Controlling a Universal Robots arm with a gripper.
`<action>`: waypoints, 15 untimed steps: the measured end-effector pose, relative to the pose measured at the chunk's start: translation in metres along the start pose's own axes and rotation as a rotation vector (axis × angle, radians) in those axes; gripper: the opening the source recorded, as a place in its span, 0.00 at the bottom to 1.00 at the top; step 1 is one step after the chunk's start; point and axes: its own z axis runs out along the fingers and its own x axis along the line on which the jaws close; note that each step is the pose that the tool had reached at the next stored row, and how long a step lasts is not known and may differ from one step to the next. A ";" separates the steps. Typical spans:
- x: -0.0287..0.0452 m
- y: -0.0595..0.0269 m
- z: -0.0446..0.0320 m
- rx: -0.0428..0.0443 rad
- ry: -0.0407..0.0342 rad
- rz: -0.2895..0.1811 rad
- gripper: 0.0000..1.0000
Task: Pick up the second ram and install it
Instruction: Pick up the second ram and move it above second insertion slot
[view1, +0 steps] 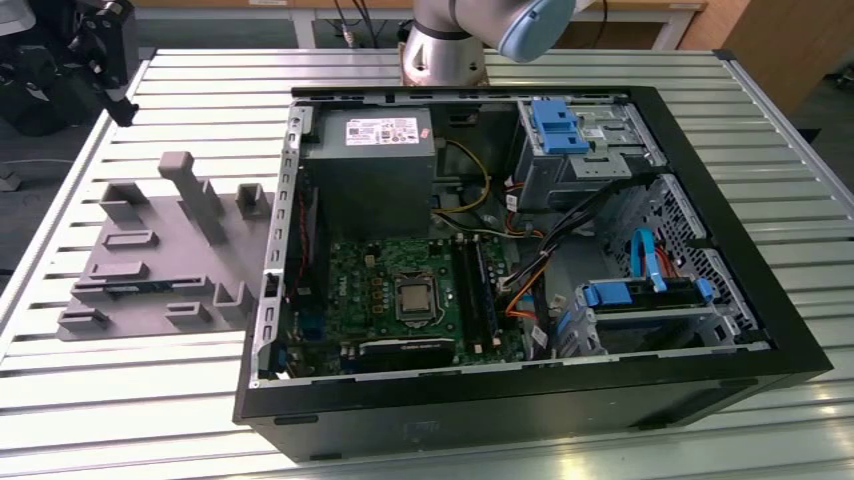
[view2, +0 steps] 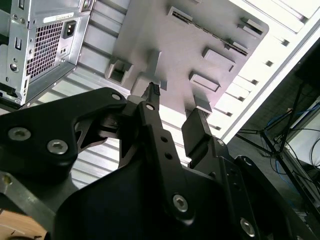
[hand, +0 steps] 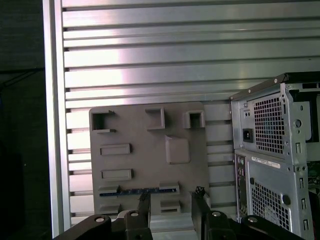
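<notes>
The gripper hangs over the grey tray, its fingers partly open and holding nothing. The second ram sits in a tray slot just beyond the fingertips. The computer case stands beside the tray.

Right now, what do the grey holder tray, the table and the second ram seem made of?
The holder tray: probably matte grey plastic, dull and uniform. The table: likely bare aluminium slats, bright streaky reflections. The second ram: seemingly blue circuit board, lying in the tray.
</notes>
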 end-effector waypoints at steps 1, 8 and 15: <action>0.0000 0.0000 0.0000 0.0000 0.0000 0.000 0.45; 0.0001 0.0000 0.0000 0.0000 -0.0001 0.000 0.45; 0.0001 0.0000 0.0000 0.0000 0.0000 0.000 0.29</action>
